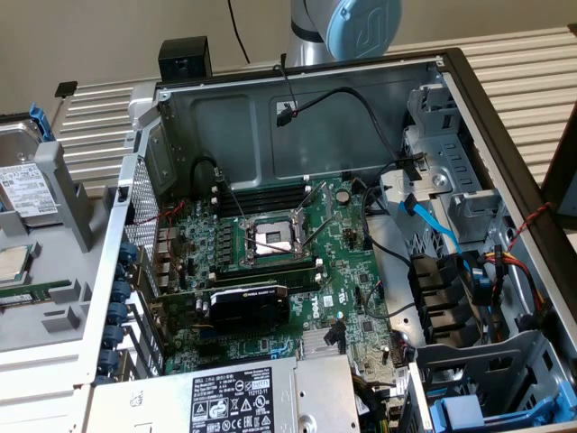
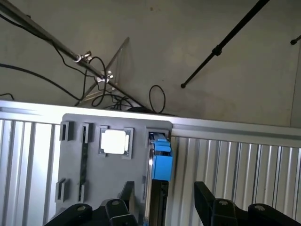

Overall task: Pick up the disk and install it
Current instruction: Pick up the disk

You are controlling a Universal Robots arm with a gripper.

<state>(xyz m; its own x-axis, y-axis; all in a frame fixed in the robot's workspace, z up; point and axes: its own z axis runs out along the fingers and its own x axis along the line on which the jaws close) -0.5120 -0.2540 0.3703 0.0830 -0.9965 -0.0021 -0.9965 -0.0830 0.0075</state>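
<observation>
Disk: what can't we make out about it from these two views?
- Exterior view: the disk is cut off by the picture's left edge; its label text is too small to read.
- Wrist view: it shows edge-on, so both faces are hidden; one end runs off the picture's edge between the fingers of the hand.

silver arm (image 1: 309, 41) – pale-blue joint cap (image 1: 365, 23), black fingers (image 2: 205, 197)

The disk (image 1: 22, 188) is a silver-grey metal drive with a white label, framed by a blue plastic carrier (image 2: 162, 162). It stands on edge in a slot of the grey holder (image 2: 106, 176), at the exterior view's left.
</observation>
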